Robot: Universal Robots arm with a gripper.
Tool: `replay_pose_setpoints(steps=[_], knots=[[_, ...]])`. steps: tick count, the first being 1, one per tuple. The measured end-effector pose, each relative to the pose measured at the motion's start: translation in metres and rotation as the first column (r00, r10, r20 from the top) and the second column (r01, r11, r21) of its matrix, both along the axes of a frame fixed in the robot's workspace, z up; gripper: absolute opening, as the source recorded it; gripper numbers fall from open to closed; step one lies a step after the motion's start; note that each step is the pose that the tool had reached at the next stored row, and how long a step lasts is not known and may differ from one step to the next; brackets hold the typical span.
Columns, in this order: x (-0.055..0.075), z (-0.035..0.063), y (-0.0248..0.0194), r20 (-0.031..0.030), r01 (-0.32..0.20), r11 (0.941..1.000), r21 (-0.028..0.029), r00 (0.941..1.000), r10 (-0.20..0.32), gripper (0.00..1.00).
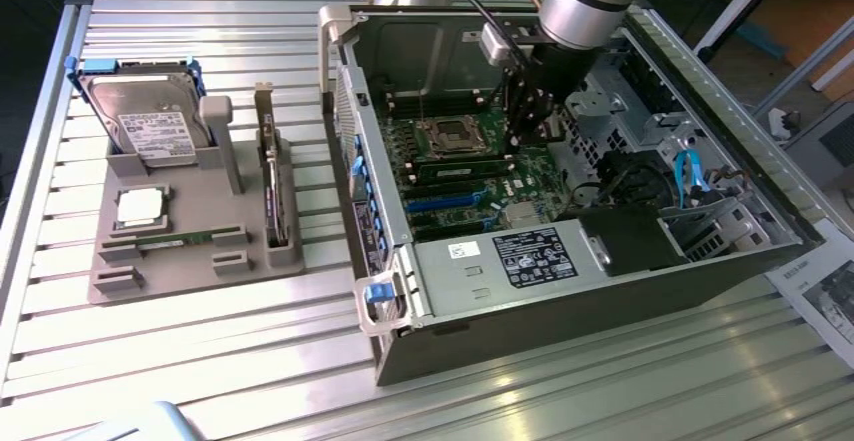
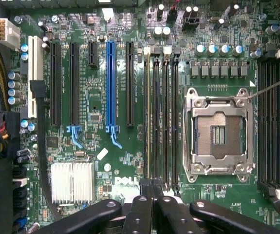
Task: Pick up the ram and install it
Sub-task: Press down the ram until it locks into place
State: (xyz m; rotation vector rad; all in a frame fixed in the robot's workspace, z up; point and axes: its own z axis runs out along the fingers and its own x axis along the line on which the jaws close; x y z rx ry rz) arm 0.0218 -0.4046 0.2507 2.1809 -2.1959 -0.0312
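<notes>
The ram [image 2: 148, 117] shows edge-on as a thin pale line standing in the outermost of several parallel memory slots on the green motherboard [image 2: 130, 161]. It runs the slot's full length, up to a white latch [image 2: 147, 50]. My gripper [image 2: 152, 192] is deep inside the open computer case [image 1: 561, 261], low over the board. Its black fingers [image 2: 140, 209] are shut together with their tips at one end of the ram. In the exterior view my gripper [image 1: 525, 141] hangs from the arm beside the memory slots. Whether the ram is fully seated cannot be told.
An empty processor socket [image 2: 218, 134] lies beside the memory slots, and a blue expansion slot [image 2: 111, 83] lies on their other side. At the exterior view's left, a grey tray [image 1: 200, 266] holds a hard drive [image 1: 147, 121], a square silver processor chip [image 1: 140, 206] and a dark card on edge [image 1: 274, 201].
</notes>
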Motion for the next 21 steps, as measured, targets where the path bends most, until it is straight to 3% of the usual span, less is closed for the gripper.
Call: replay_pose_setpoints(steps=[21], knots=[[-0.041, -0.0008, 0.0005, 0.0023, 0.000, 1.0000, -0.0001, 1.0000, 0.000, 0.10]])
